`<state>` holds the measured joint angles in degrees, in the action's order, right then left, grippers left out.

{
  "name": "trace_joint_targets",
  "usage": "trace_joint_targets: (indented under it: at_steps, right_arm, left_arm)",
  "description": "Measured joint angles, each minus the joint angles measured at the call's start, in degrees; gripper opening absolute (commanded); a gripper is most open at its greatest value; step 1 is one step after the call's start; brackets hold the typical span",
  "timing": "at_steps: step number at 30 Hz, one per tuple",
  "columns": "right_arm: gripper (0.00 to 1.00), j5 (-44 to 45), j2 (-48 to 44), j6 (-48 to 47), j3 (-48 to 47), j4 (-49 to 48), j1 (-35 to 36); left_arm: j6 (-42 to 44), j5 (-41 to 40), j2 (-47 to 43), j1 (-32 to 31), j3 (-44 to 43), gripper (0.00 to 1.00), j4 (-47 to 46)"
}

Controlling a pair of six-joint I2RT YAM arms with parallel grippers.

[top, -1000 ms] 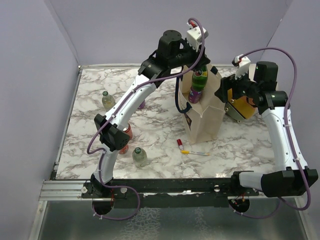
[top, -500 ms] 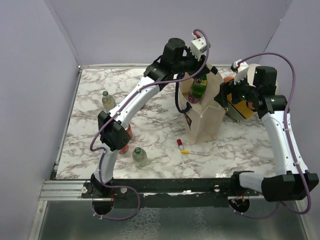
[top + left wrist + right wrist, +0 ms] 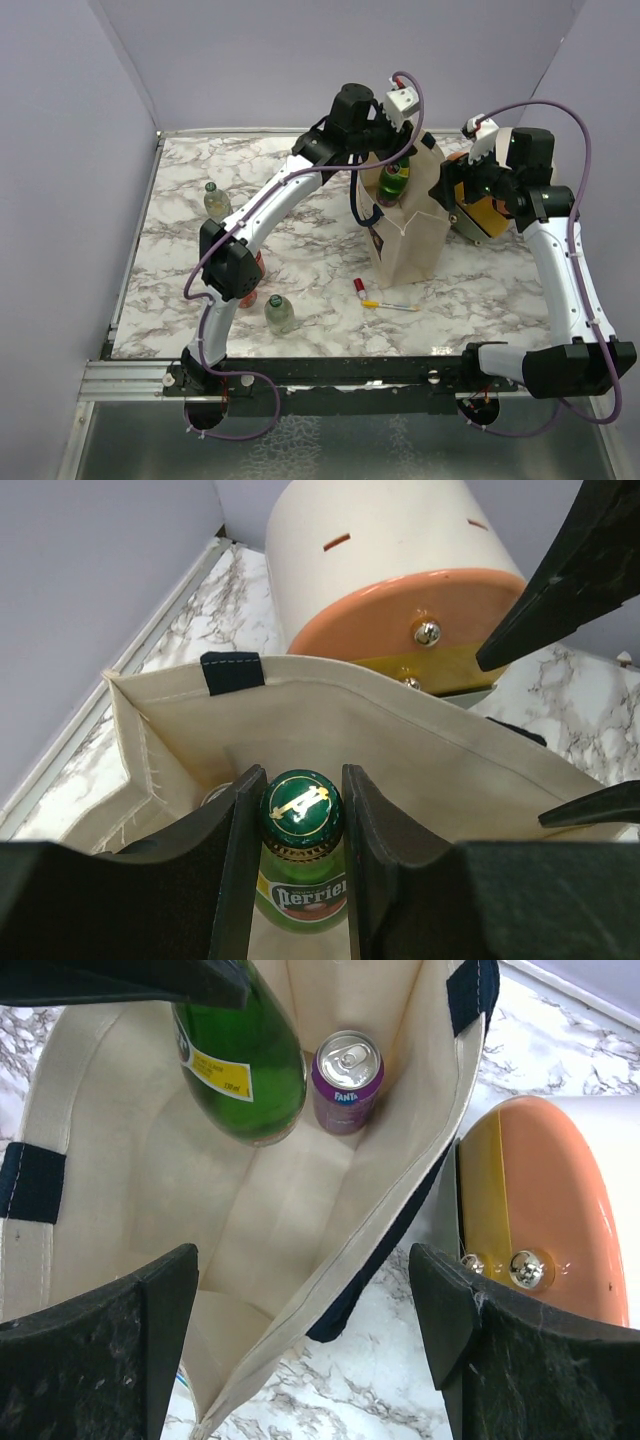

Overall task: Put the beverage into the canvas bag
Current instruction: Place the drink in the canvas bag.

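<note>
My left end effector (image 3: 300, 815) grips the green Perrier bottle (image 3: 245, 1055) by its neck, its body inside the canvas bag (image 3: 400, 740) beside a Fanta can (image 3: 347, 1080). My right end effector (image 3: 305, 1260) is spread wide above the bag's mouth.

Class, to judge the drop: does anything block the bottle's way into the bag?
Nothing visible does. The bottle, in the left gripper, hangs inside the bag; a Fanta can stands beside it, not beneath.

The canvas bag (image 3: 300, 1230) is matt, coarse-woven cloth. The green bottle (image 3: 245, 1070) is glossy glass with a paper label, the purple can (image 3: 347, 1080) bright smooth metal. The marbled surface (image 3: 300, 250) looks smooth.
</note>
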<state>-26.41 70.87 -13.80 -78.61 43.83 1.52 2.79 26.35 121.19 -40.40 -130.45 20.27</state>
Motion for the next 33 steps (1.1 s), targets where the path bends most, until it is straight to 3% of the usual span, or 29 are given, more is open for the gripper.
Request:
trace_joint_targets:
  at_steps: [33]
  right_arm:
    - [0.85,2.3,4.1,0.6,-1.0,-1.8,-3.1]
  left_arm:
    - [7.0,-7.3,5.0,2.8,2.7,0.0,4.3]
